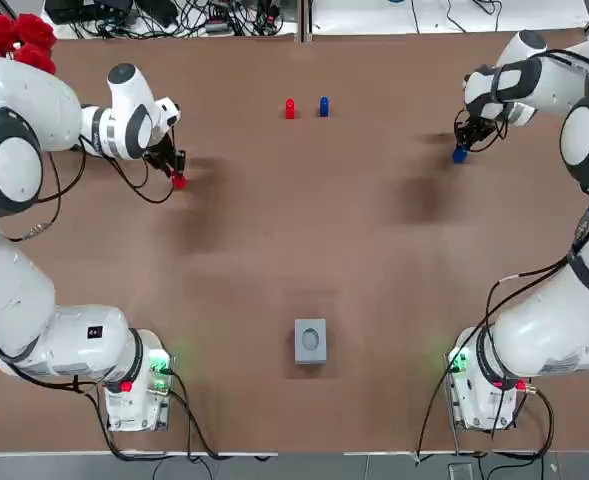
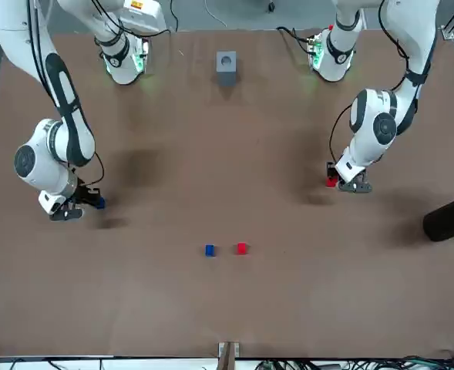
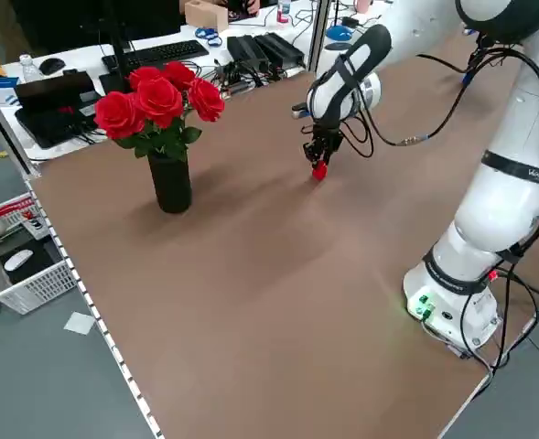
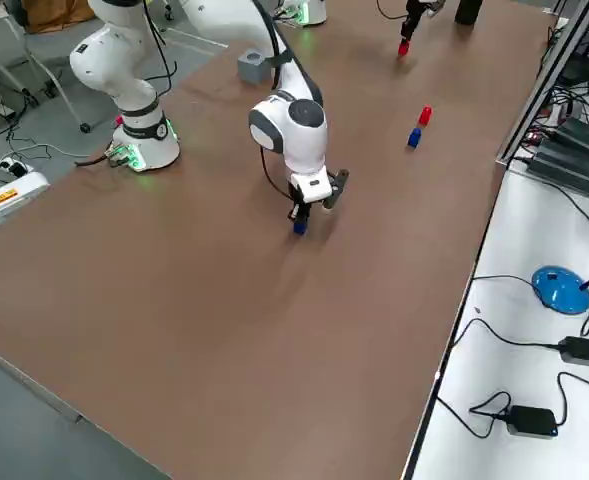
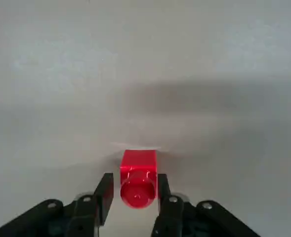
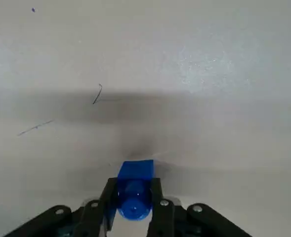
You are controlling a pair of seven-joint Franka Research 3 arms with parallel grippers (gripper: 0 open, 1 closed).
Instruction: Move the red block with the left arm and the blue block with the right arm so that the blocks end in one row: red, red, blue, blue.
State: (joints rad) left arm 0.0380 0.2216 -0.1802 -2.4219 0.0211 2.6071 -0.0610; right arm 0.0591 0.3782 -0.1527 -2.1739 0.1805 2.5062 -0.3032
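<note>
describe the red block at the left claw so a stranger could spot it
Start at the vase of roses at the table's far left corner, then follow the left arm to its claw. The red block sits in its grip; the other red block stands free beside a loose blue block.

Brown counter (image 2: 227, 308). Left tool (image 2: 338, 183) low at picture right, small red plastic block (image 2: 331, 182) at its tip. Right tool (image 2: 86, 203) low at picture left, small blue plastic block (image 2: 99, 203) at its tip. Mid-counter: loose blue block (image 2: 210, 250) just beside loose red block (image 2: 241, 248), not touching.
</note>
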